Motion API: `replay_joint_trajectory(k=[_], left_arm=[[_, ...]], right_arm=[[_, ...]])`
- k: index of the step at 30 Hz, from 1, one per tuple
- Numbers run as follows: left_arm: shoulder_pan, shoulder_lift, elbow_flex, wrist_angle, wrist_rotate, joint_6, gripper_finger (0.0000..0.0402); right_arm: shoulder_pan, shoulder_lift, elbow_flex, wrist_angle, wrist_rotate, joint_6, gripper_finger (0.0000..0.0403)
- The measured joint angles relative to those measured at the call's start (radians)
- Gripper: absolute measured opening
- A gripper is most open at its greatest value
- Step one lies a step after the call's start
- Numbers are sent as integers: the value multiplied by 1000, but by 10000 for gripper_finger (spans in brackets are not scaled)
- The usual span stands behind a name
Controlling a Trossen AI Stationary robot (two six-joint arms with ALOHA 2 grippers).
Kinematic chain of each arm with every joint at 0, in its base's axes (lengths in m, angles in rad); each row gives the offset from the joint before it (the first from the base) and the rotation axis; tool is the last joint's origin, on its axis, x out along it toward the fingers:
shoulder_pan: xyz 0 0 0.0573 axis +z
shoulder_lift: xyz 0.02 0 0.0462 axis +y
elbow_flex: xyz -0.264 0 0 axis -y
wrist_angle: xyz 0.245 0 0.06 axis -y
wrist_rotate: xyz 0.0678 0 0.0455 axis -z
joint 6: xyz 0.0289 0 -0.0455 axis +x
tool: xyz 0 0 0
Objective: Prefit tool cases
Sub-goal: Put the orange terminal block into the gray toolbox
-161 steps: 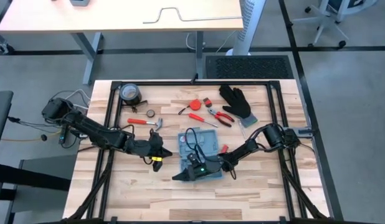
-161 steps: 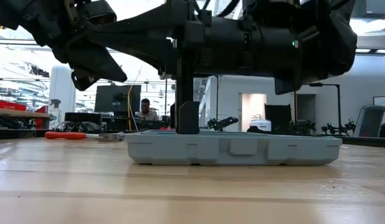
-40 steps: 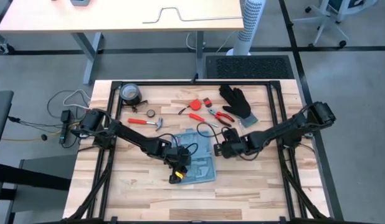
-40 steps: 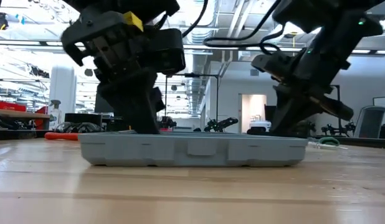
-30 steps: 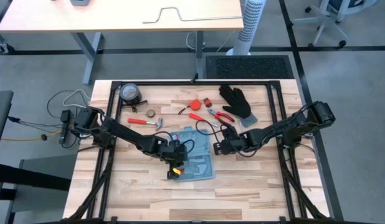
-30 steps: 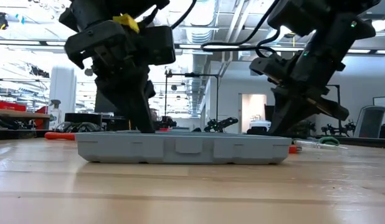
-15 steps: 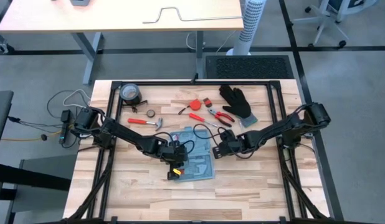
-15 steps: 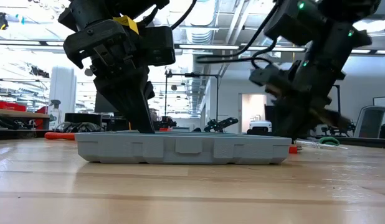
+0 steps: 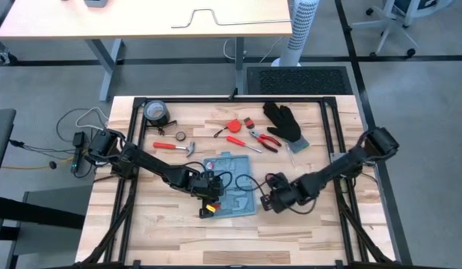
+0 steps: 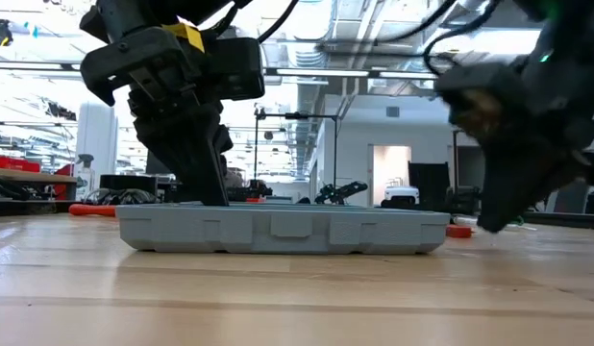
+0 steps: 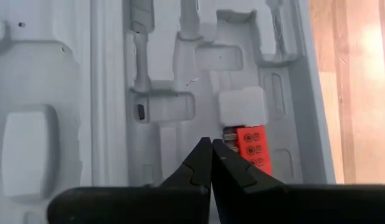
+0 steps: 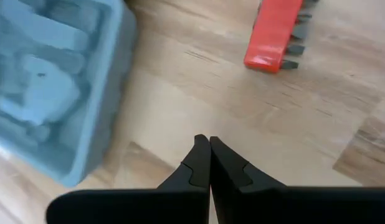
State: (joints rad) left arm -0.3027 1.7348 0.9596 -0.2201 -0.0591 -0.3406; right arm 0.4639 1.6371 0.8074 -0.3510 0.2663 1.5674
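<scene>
The light-blue tool case (image 9: 240,191) lies open and flat on the wooden table, seen side-on in the low view (image 10: 278,231). My left gripper (image 9: 213,200) is shut, and its fingertips (image 11: 211,144) reach down into the case's moulded tray (image 11: 155,74), next to a red bit holder (image 11: 253,148) seated in a slot. My right gripper (image 9: 267,202) is shut and hangs over bare wood (image 12: 209,142) just off the case's right near corner (image 12: 86,162), blurred in the low view (image 10: 491,223). My left gripper points down into the open case with its fingers shut. The tips (image 10: 212,192) drop behind the case's near wall, so I cannot tell whether they touch the tray floor.
A loose red bit strip (image 12: 275,36) lies on the wood past my right gripper. Along the far side lie a black glove (image 9: 283,122), red pliers (image 9: 265,140), a red screwdriver (image 9: 238,142), a hammer (image 9: 175,147) and a tape roll (image 9: 156,112). The near table is bare wood.
My right gripper has left the case's right edge and swung toward the table's near edge, ending beside the case's right near corner. The case slid a little toward the table's left at first, then lay still. My left gripper has stayed in the tray.
</scene>
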Motion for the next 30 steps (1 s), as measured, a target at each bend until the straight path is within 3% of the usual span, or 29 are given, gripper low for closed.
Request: replay_joint_trajectory(k=[6, 12, 16, 25, 30], left_arm=[[0, 0, 0, 0, -2, 4, 0], [0, 0, 0, 1, -1, 6, 0], [0, 0, 0, 1, -1, 4, 0], [0, 0, 0, 0, 0, -2, 0], [0, -1, 0, 0, 0, -4, 0]], right_arm=[[75, -73, 1, -62, 111, 40, 8], [32, -86, 1, -152, 148, 62, 28], [-18, -86, 1, -108, 129, -29, 84], [-128, -86, 1, -127, 36, -124, 269], [-182, -76, 1, -138, 0, -126, 313]])
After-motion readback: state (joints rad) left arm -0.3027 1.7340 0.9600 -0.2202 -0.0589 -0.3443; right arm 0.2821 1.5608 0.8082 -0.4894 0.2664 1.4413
